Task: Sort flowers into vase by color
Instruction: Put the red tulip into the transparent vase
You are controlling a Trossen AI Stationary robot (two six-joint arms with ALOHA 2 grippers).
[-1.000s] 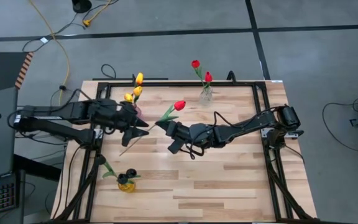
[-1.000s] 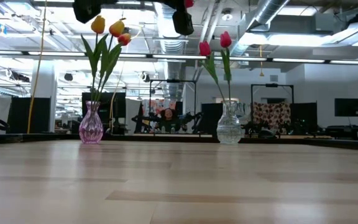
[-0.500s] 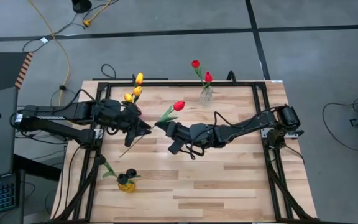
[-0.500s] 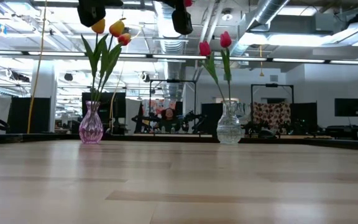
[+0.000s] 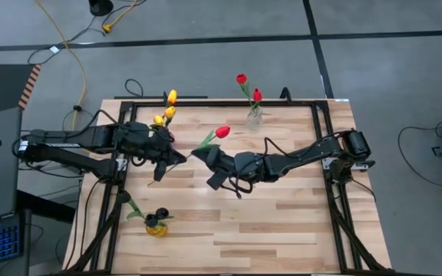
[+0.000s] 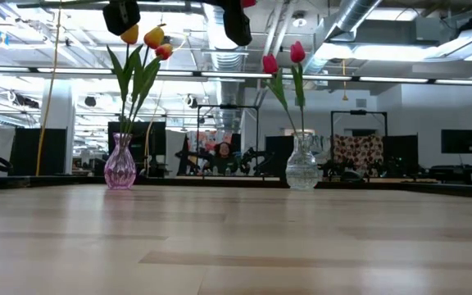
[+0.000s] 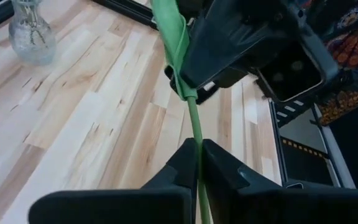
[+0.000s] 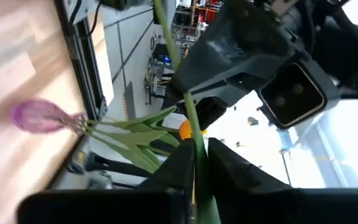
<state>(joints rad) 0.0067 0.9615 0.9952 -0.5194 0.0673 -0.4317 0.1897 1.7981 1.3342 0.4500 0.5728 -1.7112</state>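
The tabletop (image 5: 282, 215) is pale planked wood with a smooth, faintly shiny finish. The clear vase (image 6: 302, 164) looks like ribbed glass, and the pink vase (image 6: 120, 163) like tinted glass. Both end effectors, left (image 7: 197, 163) and right (image 8: 199, 158), are matt black plastic. The stem (image 7: 193, 118) looks smooth, waxy green plastic.

Red tulip (image 5: 222, 132) held tilted; others stand in vases.

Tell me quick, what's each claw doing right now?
Left gripper: shut on the red tulip's stem.
Right gripper: shut on the same stem.
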